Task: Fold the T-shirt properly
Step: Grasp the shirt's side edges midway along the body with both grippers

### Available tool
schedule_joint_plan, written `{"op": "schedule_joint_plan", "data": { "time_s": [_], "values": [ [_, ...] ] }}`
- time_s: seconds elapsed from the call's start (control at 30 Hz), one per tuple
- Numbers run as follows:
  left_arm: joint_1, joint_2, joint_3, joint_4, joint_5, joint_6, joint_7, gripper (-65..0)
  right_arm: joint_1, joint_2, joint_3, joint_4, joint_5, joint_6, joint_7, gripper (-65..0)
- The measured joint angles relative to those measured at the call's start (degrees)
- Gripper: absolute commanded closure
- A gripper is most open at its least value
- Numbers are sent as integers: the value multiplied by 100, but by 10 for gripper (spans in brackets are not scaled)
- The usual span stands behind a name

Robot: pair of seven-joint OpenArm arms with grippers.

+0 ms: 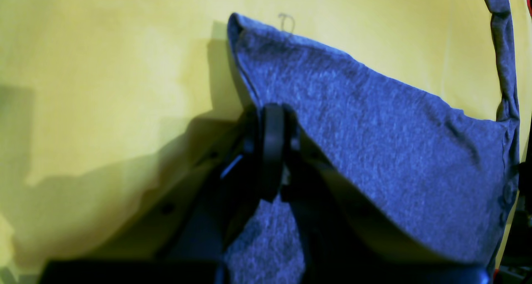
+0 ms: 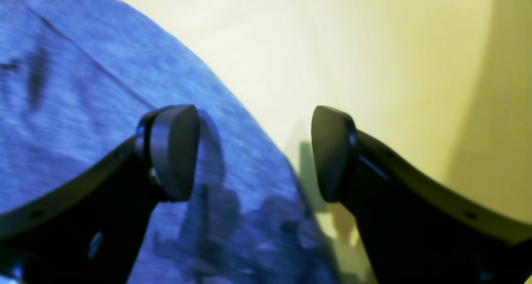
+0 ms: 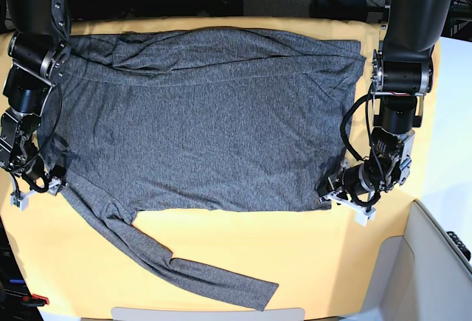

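A: Shirt! Where is it?

B: The T-shirt lies spread out flat on the yellow cloth. It fills most of the table. One long sleeve trails down toward the near edge, on the left side of the base view.

A: What is on the left side of that view?

B: The right gripper. It sits low at the shirt's edge, where the sleeve starts. In its own camera the two fingers are spread wide. Nothing is between them. One finger is over the grey shirt and the other is over the yellow cloth.

A: And on the other side?

B: The left gripper is at the shirt's near corner. Its fingers are pressed together, and they pinch the shirt's edge. In the left wrist view the corner stands up off the cloth a little.

A: So what step is this?

B: I think it is the start of a fold. One corner is caught and the other side is not yet held.

A: What comes next?

B: My guess is the right gripper needs to close on its edge of the shirt. The edge has to be between the fingers first. Then both arms would lift together and carry the near edge across. The loose sleeve may drag or bunch up.
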Motion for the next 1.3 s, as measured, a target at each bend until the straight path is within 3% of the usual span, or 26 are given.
{"op": "schedule_joint_plan", "data": {
  "time_s": [0.2,0.33,0.47,0.8,1.07,1.3],
  "values": [
    [68,-9,0,0,-66,-24,-66,-7,-9,52,0,-481,2,0,850,-418],
    [68,-13,0,0,-66,-26,-66,-7,-72,39,0,-459,4,35,955,-418],
    [70,-13,0,0,-66,-24,-66,-7,-83,-17,4,-452,2,387,968,-415],
    [74,-9,0,15,63,-42,-70,-7,-81,-225,-11,-409,22,409,1029,-411],
    [76,-4,0,15,66,-42,-70,-7,-81,-275,-11,-411,24,411,1054,-238],
    [74,-4,0,15,63,-42,-70,-7,-96,-273,-11,-411,26,411,1054,-168]
  ]
}}
